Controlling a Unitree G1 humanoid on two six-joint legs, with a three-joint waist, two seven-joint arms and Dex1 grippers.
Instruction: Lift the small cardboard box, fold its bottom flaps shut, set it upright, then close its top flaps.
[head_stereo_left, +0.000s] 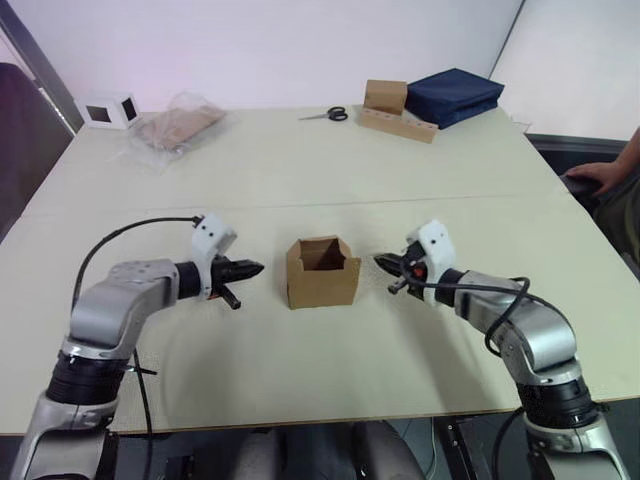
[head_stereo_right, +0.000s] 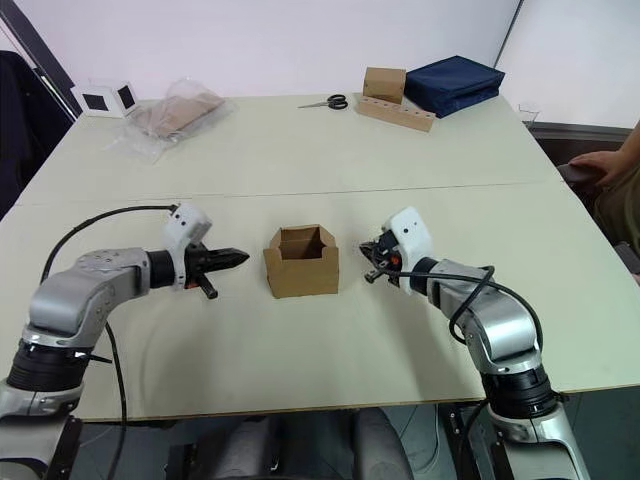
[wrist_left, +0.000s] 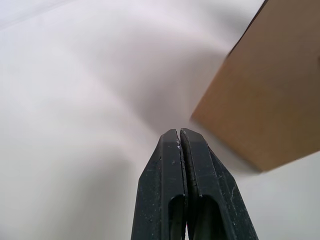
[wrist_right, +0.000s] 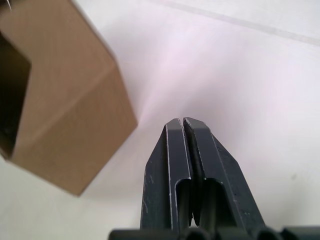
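Observation:
The small cardboard box (head_stereo_left: 322, 273) stands upright in the middle of the table with its top open and the top flaps (head_stereo_left: 326, 246) standing up around the opening. The bottom flaps are hidden under it. My left gripper (head_stereo_left: 252, 268) is shut and empty, its tips a short way to the left of the box, apart from it. On the other side my right gripper (head_stereo_left: 383, 263) is shut and empty too, a little to the right of the box. The wrist views show a box wall (wrist_left: 265, 90) and the box's corner (wrist_right: 65, 115) just beyond the closed fingers.
At the back of the table (head_stereo_left: 300, 180) lie scissors (head_stereo_left: 327, 115), a brown box on a long cardboard strip (head_stereo_left: 396, 112), a blue bag (head_stereo_left: 455, 95), a clear plastic bag (head_stereo_left: 178, 127) and a small white box (head_stereo_left: 106, 110). A person's hand (head_stereo_left: 595, 175) rests at the right edge.

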